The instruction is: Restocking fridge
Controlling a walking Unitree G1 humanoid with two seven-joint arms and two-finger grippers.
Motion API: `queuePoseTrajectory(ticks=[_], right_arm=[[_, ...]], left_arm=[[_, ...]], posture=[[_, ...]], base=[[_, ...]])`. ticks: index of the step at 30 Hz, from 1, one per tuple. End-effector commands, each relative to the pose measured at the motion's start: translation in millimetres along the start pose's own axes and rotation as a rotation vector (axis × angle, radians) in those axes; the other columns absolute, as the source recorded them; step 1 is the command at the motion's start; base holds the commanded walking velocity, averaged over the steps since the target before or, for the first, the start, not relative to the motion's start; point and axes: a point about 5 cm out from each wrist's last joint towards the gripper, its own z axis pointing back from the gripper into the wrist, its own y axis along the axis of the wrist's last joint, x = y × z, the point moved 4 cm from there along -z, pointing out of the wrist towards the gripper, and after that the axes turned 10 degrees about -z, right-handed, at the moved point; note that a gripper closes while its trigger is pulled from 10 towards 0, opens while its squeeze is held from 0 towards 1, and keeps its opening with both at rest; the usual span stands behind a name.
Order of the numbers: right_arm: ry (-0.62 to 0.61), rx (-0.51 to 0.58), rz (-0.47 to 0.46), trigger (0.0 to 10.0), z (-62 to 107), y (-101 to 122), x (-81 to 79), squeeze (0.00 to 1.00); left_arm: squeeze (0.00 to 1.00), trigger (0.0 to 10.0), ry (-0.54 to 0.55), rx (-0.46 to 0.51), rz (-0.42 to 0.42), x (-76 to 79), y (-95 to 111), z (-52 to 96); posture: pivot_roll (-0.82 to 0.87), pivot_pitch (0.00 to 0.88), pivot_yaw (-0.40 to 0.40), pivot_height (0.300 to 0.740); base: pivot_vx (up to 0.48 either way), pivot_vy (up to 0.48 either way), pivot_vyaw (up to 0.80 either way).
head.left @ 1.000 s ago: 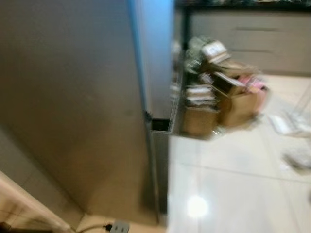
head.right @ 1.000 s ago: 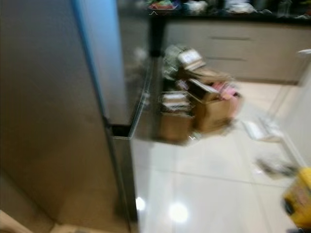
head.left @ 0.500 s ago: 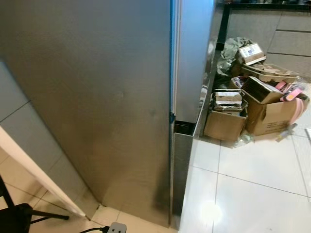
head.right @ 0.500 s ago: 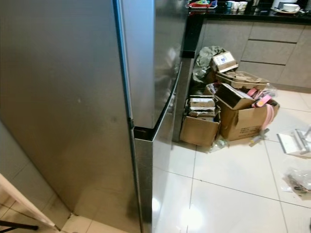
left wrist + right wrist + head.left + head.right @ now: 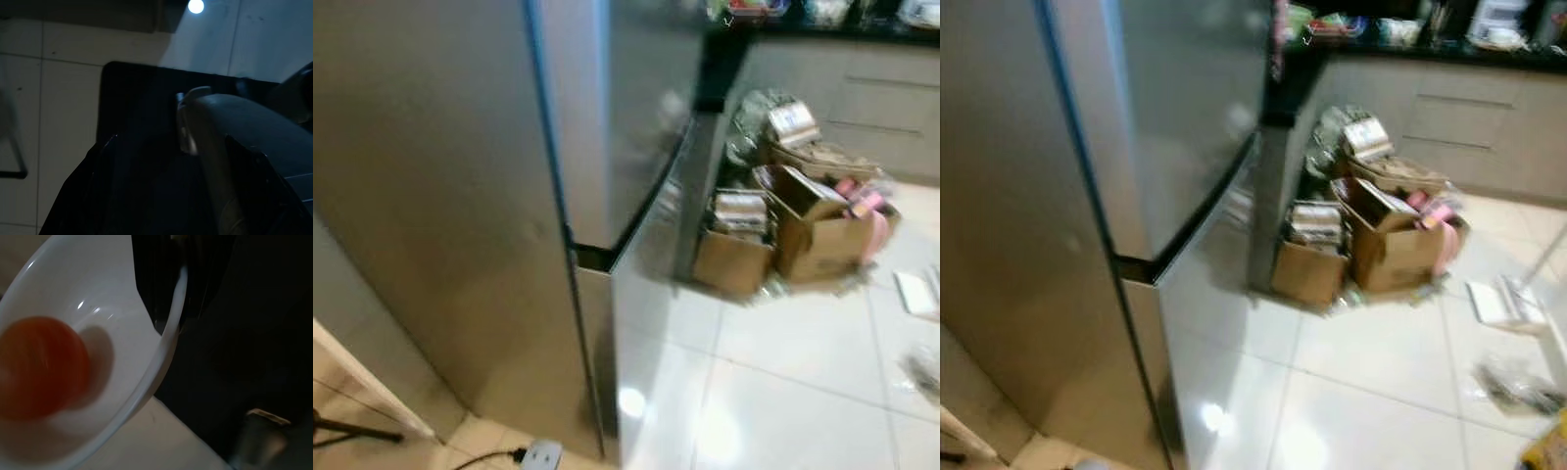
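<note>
- An orange fruit (image 5: 41, 367), round and blurred, sat in the well of a white bowl (image 5: 146, 362) seen from the right wrist; the bowl's rim ran up to the black fingers of the right gripper (image 5: 183, 289), which looked to be clamped on that rim, though the shade made it hard to be sure.
- The left gripper (image 5: 195, 122) hung idle in darkness over pale floor tiles; I could not tell whether its fingers were parted or closed.
- The steel fridge (image 5: 460, 196) stood just ahead, both its upper door and lower drawer closed, the seam between them plain.
- Beyond the fridge's far side, cardboard boxes (image 5: 783, 235) full of clutter were heaped on the tiled floor (image 5: 783, 392) below the dark counter (image 5: 1400, 44) at the back, which carried some dishes.
- A plug and cable (image 5: 533, 453) lay at the fridge's near corner.
- To my eye the restocking had barely started: the fruit was carried, but the door was yet to be opened and nothing shelved.
</note>
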Motion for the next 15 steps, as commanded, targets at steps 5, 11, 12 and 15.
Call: queuePoseTrajectory(ticks=[5,11,12,15], right_arm=[[-0.004,0.013,0.035,10.0,0.2,6.2,3.2,0.0],[0.04,-0.003,0.05,10.0,0.0,1.7,-3.7,0.0],[0.041,-0.003,0.049,10.0,0.0,1.4,-4.1,0.0],[0.044,-0.003,0.052,10.0,0.0,1.2,-4.8,0.0]], left_arm=[[0.0,10.0,-0.048,-0.037,0.005,15.0,-10.2,-0.5],[0.0,10.0,-0.024,-0.035,0.02,12.3,-10.1,-0.5],[0.0,10.0,-0.024,-0.036,0.015,12.2,-10.0,-0.5],[0.0,10.0,-0.022,-0.036,0.013,11.7,-9.9,-0.5]], posture=[[0.02,0.0,-0.021,0.74],[0.02,0.0,-0.022,0.74],[0.02,0.0,-0.022,0.74],[0.02,0.0,-0.02,0.74]], base=[[0.0,-0.466,0.0],[0.0,-0.253,0.53],[0.0,0.0,0.78],[0.0,0.0,0.78]])
